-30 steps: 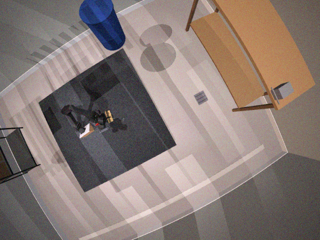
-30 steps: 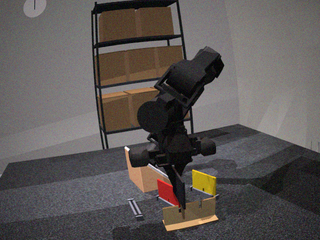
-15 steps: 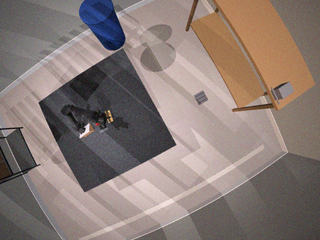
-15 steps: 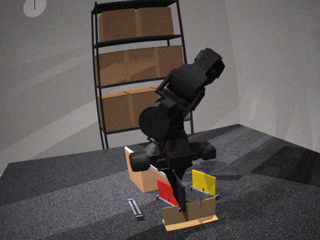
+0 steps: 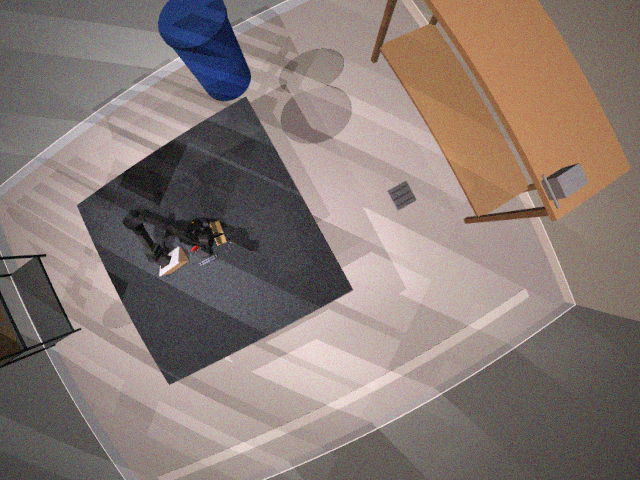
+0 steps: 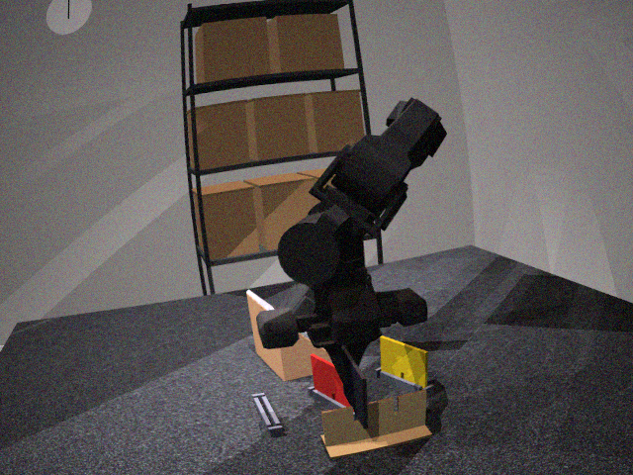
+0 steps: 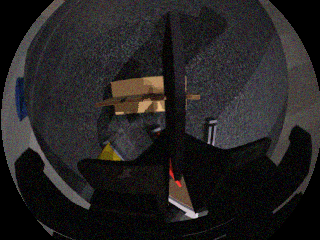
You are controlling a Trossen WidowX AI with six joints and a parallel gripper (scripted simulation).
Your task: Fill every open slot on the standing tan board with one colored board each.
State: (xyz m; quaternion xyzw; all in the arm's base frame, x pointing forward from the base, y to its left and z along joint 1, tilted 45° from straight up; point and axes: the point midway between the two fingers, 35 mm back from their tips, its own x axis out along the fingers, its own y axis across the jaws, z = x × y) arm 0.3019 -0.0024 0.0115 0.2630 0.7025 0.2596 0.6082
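Dark charcoal speckle across the bench (image 5: 232, 304) (image 6: 153, 383) (image 7: 240, 65), paler streaks slanting over it! Blue on the cylinder (image 5: 222, 67) (image 7: 20, 99) beside its top corner in the top view. Inward from the edges, red board (image 6: 325, 378) (image 7: 174, 176), yellow board (image 6: 401, 359) (image 7: 108, 154), plain tan on the slotted one (image 5: 218, 232) (image 6: 383, 422) (image 7: 137, 89).
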